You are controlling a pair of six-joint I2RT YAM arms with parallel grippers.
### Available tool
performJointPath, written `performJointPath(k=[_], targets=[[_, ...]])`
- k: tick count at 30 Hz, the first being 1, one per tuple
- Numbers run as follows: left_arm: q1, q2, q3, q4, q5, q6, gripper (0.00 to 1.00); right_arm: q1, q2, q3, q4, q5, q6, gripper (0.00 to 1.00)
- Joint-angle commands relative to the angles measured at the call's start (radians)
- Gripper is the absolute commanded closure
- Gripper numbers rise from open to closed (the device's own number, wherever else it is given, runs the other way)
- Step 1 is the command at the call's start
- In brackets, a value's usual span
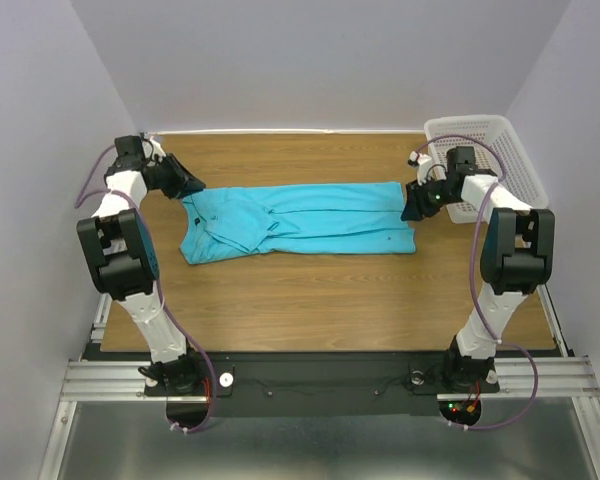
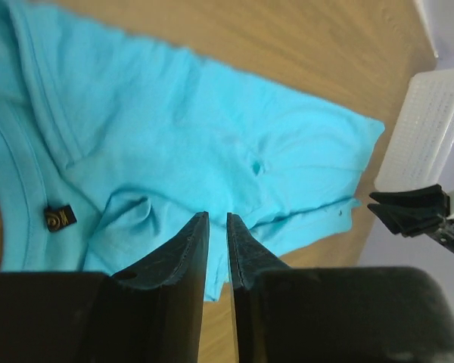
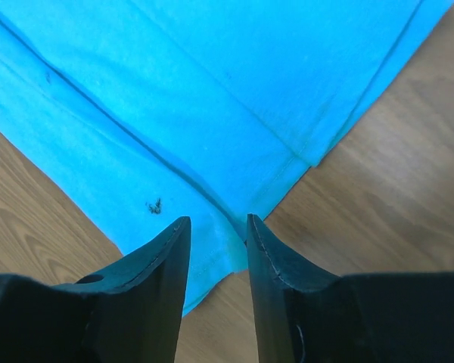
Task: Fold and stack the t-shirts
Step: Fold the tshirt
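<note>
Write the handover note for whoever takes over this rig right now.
Left gripper: fingers nearly together above the collar end of the t-shirt; it holds no cloth.
Right gripper: open, over the hem corner.
The t-shirt lies flat on the table, folded lengthwise into a long strip; the basket sits at the far right corner.
Done: lengthwise fold.
Left: fold crosswise, then stack. No other shirt is in view.

Pale lilac-grey walls (image 1: 310, 60) closing in on three sides, a wood-grain table (image 1: 310, 300) filling the booth, a white perforated basket (image 1: 500, 150) at its far right corner, silver aluminium rails (image 1: 100, 380) along the near edge, a dull metal sheet (image 1: 310, 445) below, soft even light, faint shadows.
</note>
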Motion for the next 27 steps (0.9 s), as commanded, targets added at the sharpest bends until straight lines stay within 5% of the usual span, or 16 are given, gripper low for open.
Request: performJointPath(k=[1, 4, 5, 14, 27], targets=[[0.0, -0.11, 0.103, -0.027, -0.08, 0.086, 0.71, 0.007, -0.089, 0.041, 0.047, -0.016, 0.044, 0.57], [0.002, -0.164, 0.13, -0.081, -0.171, 0.18, 0.71, 0.009, -0.113, 0.002, 0.046, -0.066, 0.031, 0.57], [0.005, -0.308, -0.035, -0.091, -0.224, 0.242, 0.69, 0.012, -0.147, -0.065, 0.041, -0.217, 0.009, 0.6], [-0.001, -0.477, -0.418, -0.157, -0.32, 0.274, 0.67, 0.027, -0.152, -0.134, 0.041, -0.156, 0.003, 0.61], [-0.053, -0.396, -0.408, -0.148, -0.42, 0.292, 0.66, 0.027, -0.126, -0.141, 0.041, -0.148, 0.011, 0.61]])
